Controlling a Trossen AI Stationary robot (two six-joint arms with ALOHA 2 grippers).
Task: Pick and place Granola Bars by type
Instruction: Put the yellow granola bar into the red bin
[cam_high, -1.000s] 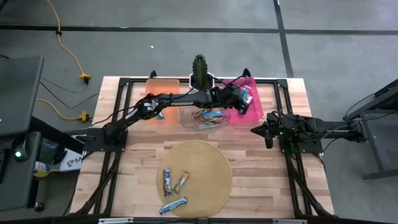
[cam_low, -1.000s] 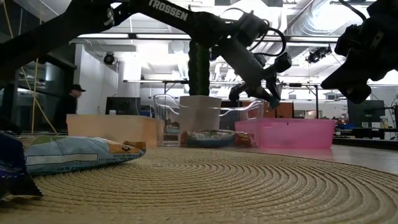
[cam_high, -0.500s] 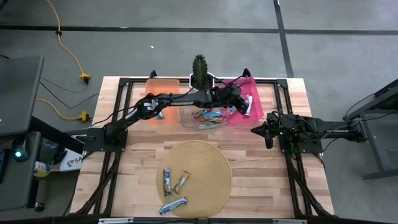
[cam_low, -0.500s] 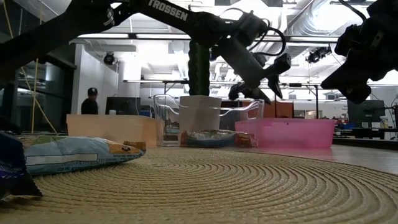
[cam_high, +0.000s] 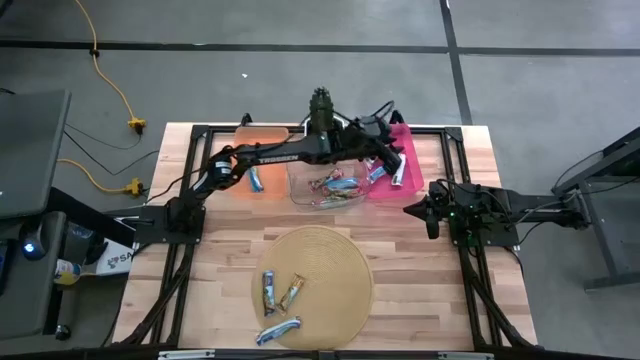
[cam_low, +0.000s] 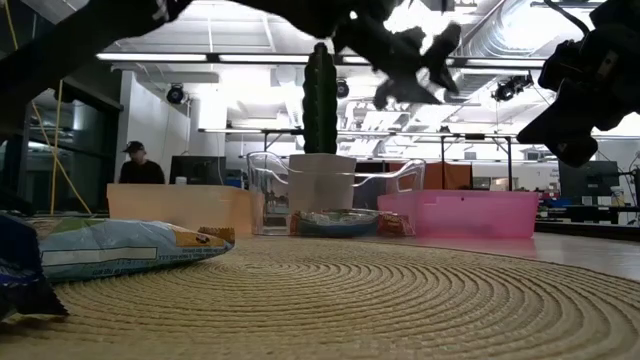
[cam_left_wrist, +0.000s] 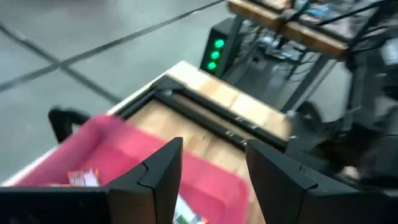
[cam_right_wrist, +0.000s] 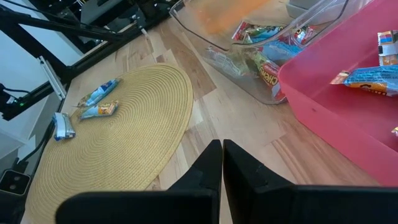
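My left gripper (cam_left_wrist: 208, 177) hangs open above the pink bin (cam_high: 404, 152), with nothing between its fingers; in the low view it (cam_low: 415, 62) is high over the bins. Granola bars (cam_high: 398, 172) lie on the pink bin's floor, and others lie in the clear bin (cam_high: 328, 186). One bar (cam_high: 257, 180) lies in the orange bin (cam_high: 262, 140). Three bars (cam_high: 280, 293) lie flat on the round woven mat (cam_high: 340, 262). My right gripper (cam_high: 430, 213) waits shut at the table's right side, low over the wood.
A cactus in a white pot (cam_low: 320, 160) stands behind the clear bin, under my left arm. A dark metal frame (cam_high: 200, 135) runs round the table's edges. Bare wood lies between the mat and the bins. A person (cam_low: 140, 165) stands in the room far behind.
My left gripper has opened over the pink bin and let go of a blue-and-white bar, which now lies in that bin. The gripper has then risen well above the bins and rolled a little.
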